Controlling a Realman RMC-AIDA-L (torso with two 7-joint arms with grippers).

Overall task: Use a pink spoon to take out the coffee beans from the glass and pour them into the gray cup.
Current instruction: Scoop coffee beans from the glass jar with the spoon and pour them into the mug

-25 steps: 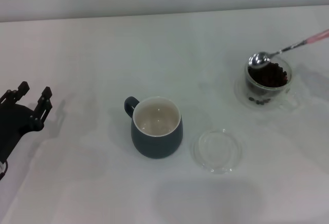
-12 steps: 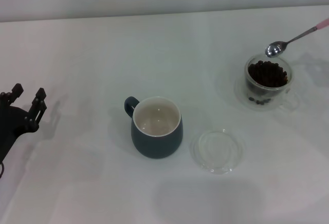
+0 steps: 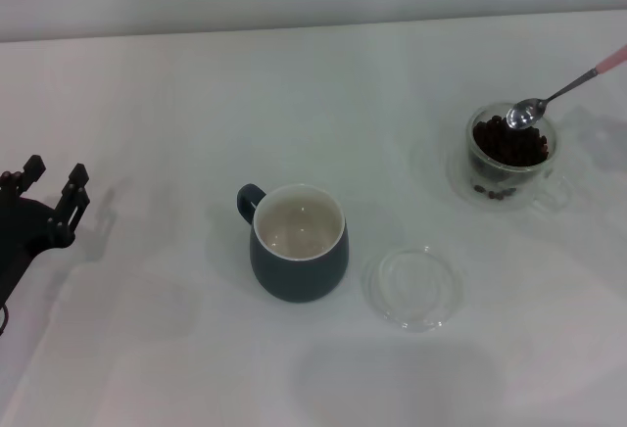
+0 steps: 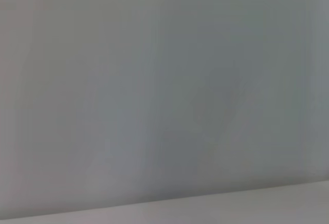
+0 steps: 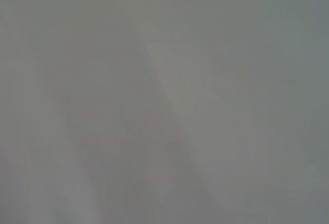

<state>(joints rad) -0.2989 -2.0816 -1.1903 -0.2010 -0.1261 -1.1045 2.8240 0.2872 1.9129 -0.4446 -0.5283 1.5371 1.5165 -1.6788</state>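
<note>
Left fingers (image 3: 51, 180) spread, empty, well apart from gray cup (image 3: 298, 243); right fingers unseen, most likely closed on the spoon.

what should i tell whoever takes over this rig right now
Left hand: parked at the table's left edge, fingers apart, holding nothing.
Right hand: out of view; the pink spoon reaches in from the right.
Spoon bowl sits at the rim of the glass, over the coffee beans; no beans visible in it.
Gray cup stands mid-table, inside empty. A clear saucer lies to its right.
Done: spoon brought to the glass.
Left: scoop, carry, pour into the cup.
</note>
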